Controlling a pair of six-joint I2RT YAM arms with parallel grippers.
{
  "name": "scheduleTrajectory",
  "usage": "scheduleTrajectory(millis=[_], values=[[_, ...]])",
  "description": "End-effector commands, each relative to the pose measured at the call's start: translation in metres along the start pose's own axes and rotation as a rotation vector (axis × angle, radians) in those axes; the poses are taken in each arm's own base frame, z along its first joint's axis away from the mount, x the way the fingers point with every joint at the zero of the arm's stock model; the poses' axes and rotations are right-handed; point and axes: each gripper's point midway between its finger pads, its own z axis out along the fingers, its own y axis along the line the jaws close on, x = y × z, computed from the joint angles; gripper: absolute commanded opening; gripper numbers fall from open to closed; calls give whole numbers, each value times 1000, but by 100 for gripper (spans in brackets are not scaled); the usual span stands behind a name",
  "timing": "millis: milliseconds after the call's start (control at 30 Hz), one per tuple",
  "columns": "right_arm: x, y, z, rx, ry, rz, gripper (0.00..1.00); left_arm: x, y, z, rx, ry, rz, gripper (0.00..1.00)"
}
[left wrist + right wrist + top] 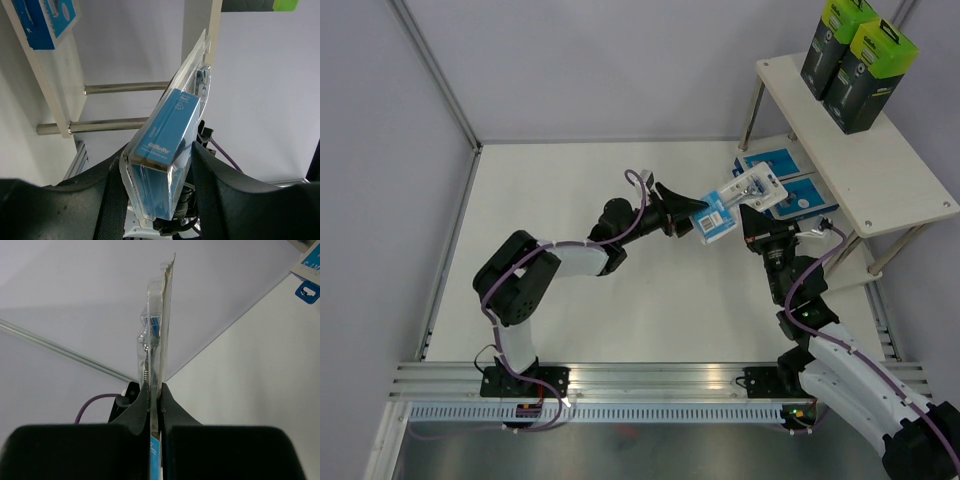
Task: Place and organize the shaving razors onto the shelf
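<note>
1. Top view: the left gripper (pixel 698 222) closes around and the right gripper (pixel 758 225) clenches the clear blister pack (pixel 740 203), in the air close to the shelf (pixel 880 170). If the arms then pull apart, I think the pack may bend or tear. No writing is readable here.
2. Left wrist: the fingers are closing around the pack at its blue card, which reads "Gillette".
3. Right wrist: the fingers pinch only the thin plastic edge, so the pack may slip. The print on the blue-and-white box (pixel 310 270) is cut off.
</note>
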Motion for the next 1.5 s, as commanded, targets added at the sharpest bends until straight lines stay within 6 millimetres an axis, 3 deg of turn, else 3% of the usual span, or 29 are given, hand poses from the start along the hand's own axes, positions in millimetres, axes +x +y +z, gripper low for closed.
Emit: scheduleTrajectory(millis=[0,233,367,500,533,567,633,767,833,867,1000,1133,1200,1300,1400,1467], values=[[-16,13,1,-47,-76,38,0,13,-38,5,124,46,-14,54],[-17,8,1,-33,-87,40,1,15,-44,7,128,44,-18,50],[-16,3,0,-12,-83,42,0,15,-44,7,128,34,-14,35],[-8,-1,2,37,-32,22,1,13,-41,8,132,28,10,29],[-8,0,2,40,-23,16,4,12,-42,9,135,24,16,28],[-4,-4,-1,61,0,2,14,12,-38,10,131,24,26,26],[-7,-3,-5,71,6,-1,20,11,-36,12,132,26,40,26],[-5,-22,-22,178,53,-35,55,10,-30,18,136,37,47,24],[-11,-18,-32,178,57,-23,65,10,-24,22,127,50,42,24],[-7,-26,-39,211,85,-40,69,10,-26,25,135,56,55,24],[-19,-26,-63,240,95,-53,70,9,-20,35,115,73,92,24],[-43,-13,-81,241,59,-80,70,14,-1,48,79,97,123,24],[-44,-14,-86,255,85,-131,71,23,7,56,61,109,146,24],[-40,12,-82,174,165,-217,73,35,27,64,21,103,195,24],[-38,60,-75,25,248,-298,80,44,46,71,12,88,217,24],[-29,77,-69,-36,307,-327,82,47,56,77,15,72,218,24]])
